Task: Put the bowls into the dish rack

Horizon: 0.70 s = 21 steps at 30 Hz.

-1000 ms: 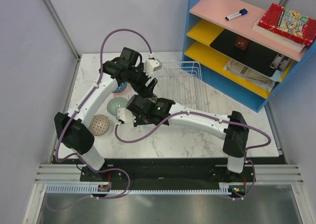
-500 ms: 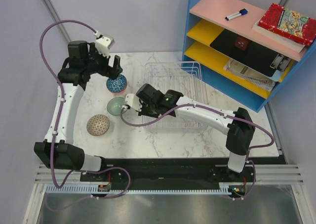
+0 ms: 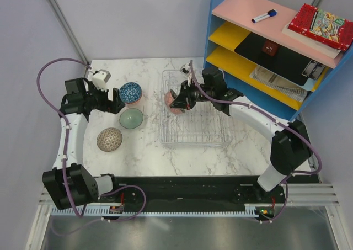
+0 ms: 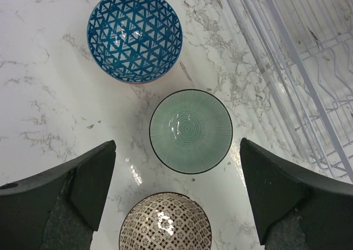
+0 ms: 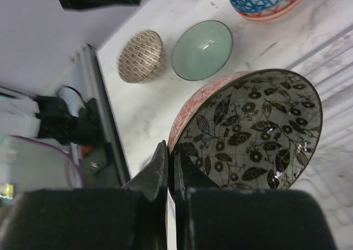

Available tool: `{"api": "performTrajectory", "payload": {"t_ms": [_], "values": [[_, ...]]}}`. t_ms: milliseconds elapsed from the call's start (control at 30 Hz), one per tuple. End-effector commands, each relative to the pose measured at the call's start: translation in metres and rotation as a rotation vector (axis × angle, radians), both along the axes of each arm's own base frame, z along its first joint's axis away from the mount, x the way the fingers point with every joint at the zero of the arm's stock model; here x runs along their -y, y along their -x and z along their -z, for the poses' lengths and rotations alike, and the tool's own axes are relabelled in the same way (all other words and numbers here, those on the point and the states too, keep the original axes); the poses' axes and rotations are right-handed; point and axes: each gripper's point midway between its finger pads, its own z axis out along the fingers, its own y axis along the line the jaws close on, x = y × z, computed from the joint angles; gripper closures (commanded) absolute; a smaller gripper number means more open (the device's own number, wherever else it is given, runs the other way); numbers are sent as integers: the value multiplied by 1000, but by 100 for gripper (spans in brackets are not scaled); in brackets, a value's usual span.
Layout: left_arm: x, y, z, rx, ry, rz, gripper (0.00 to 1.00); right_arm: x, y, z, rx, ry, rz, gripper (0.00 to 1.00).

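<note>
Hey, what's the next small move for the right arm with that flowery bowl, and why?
Probably lower the bowl a little into the rack, then open. The right gripper is pinched shut on its rim, and the bowl hangs tilted on edge over the rack. I can't tell whether it touches the wire.

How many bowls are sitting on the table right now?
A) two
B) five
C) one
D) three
D: the blue bowl, the green bowl and the brown bowl sit on the table; the right gripper holds a flowery bowl over the dish rack.
</note>
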Motion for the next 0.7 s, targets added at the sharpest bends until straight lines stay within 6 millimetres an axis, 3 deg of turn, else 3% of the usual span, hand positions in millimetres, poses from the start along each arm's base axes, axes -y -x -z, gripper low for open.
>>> {"api": "performTrajectory", "payload": {"t_ms": [0,33,67,133,167,667], "values": [[-5,2,-13,108,-12,27,0,-15,42,-76,-148,-415,-195,100],[-6,4,-10,110,-10,22,0,-12,42,-80,-123,-474,-215,100],[-10,6,-9,109,-7,12,0,-10,46,-85,-233,-513,-211,100],[-10,9,-4,102,1,10,0,-7,45,-79,-294,-565,-206,100],[-11,10,-4,103,0,5,0,-3,48,-92,-304,-621,-225,100],[-13,9,-8,126,-12,12,0,21,22,-47,-427,-735,-17,100]]}}
